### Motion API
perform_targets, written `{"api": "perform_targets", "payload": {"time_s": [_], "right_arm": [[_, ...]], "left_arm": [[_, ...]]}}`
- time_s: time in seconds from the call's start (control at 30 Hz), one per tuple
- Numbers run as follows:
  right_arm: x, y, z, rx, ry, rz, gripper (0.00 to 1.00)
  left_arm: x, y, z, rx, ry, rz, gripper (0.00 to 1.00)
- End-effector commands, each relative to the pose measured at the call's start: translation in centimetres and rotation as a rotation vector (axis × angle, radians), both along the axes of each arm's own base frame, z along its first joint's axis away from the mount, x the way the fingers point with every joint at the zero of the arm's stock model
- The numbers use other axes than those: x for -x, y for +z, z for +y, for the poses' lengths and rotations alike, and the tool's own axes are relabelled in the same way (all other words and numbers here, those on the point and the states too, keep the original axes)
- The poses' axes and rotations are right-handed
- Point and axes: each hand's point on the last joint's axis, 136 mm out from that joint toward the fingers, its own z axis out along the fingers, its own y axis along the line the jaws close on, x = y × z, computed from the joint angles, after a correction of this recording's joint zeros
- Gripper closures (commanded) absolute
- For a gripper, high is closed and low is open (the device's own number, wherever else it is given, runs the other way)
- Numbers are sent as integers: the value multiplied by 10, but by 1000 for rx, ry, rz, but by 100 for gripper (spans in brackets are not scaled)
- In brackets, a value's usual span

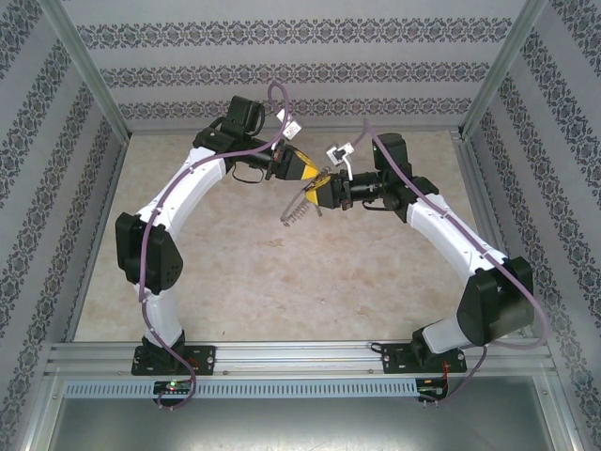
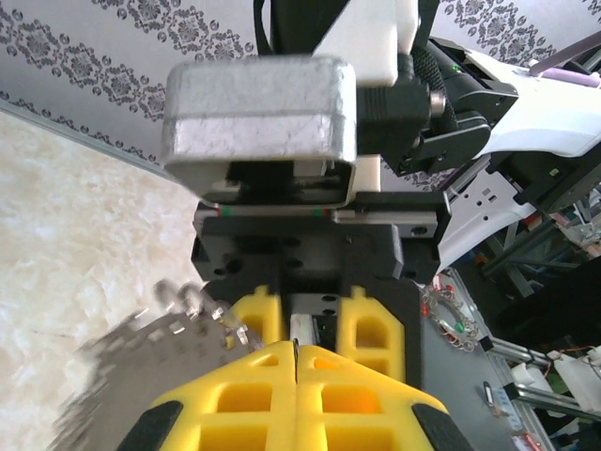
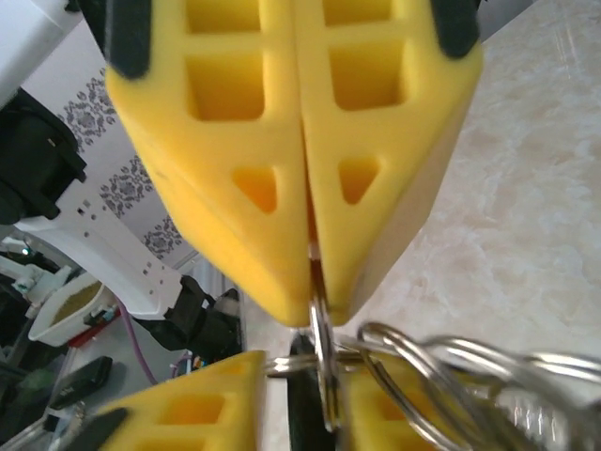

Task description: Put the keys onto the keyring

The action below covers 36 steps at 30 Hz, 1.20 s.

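Both grippers meet in mid-air over the table's far middle. My right gripper (image 1: 314, 193) (image 3: 313, 282) is opening at the thin silvery wire of the keyring (image 1: 296, 214) (image 3: 321, 366). The hoop's spiky fringe hangs below the fingertips and shows blurred in the left wrist view (image 2: 192, 308). My left gripper (image 1: 316, 177) (image 2: 297, 362) is shut, with a thin metal edge pinched between its yellow fingers; it looks like part of the hoop. The left fingers (image 3: 188, 413) sit just above the right ones. The black-headed key is hidden; a dark strip between the left fingers is too unclear to name.
The beige marbled tabletop (image 1: 282, 272) lies well below the grippers. Patterned walls enclose three sides, with slanted aluminium posts (image 1: 84, 66) at the corners. A metal rail (image 1: 300, 357) carries the arm bases along the near edge.
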Motion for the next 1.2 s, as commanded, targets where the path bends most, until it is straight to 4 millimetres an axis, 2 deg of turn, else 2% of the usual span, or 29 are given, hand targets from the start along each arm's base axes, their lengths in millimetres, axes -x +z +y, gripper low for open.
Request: {"api": "perform_targets", "payload": {"time_s": [0.0, 0.13, 0.27, 0.4, 0.53, 0.63, 0.8, 1.17], "right_arm": [[-1, 2, 0, 4, -11, -9, 63], [5, 3, -21, 1, -61, -14, 57], [12, 10, -48, -14, -137, -37, 59], [8, 25, -62, -46, -215, -70, 63], [-6, 42, -64, -91, -295, -85, 69], [-18, 50, -62, -117, -354, -83, 67], [-22, 59, -52, -159, -360, -79, 66], [-30, 51, -31, -182, -317, -51, 69]], "left_arm": [[12, 27, 0, 52, -22, -85, 100], [13, 29, 0, 54, -21, -93, 100], [14, 32, 1, 59, -21, -103, 100], [14, 33, 1, 62, -22, -105, 100], [13, 34, 0, 58, -13, -108, 100], [10, 33, 0, 57, 5, -109, 100], [4, 33, -1, 62, 36, -109, 100], [3, 34, -2, 67, 48, -108, 100]]}}
